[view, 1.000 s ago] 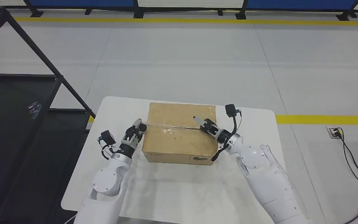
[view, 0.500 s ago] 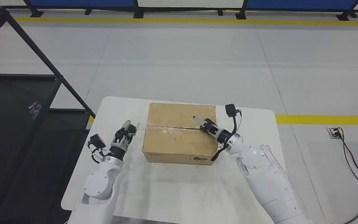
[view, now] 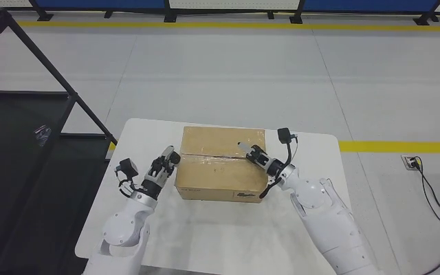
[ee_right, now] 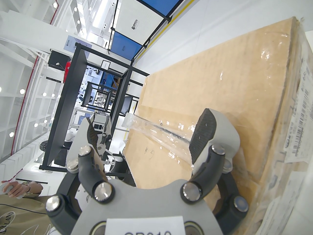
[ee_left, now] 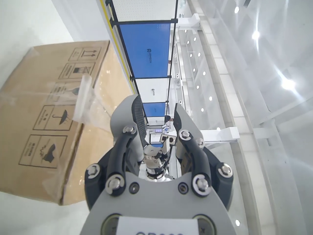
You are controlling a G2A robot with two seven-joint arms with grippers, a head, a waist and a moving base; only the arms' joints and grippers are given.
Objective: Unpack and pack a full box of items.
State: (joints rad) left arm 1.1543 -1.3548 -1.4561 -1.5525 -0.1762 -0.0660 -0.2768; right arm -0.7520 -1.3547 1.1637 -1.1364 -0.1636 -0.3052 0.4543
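I have the box [view: 221, 163] shut and taped, mid-table [view: 206, 234]. From above, my left gripper [view: 167, 159] sits just beside its left end, and my right gripper [view: 246, 150] is over its right top edge. The left wrist view adds handling symbols [ee_left: 52, 121] and a lifted tape [ee_left: 82, 99] tail, with the jaws moderately apart and empty. The right wrist view adds the taped seam beneath wide, empty jaws, and a label [ee_right: 297, 133].
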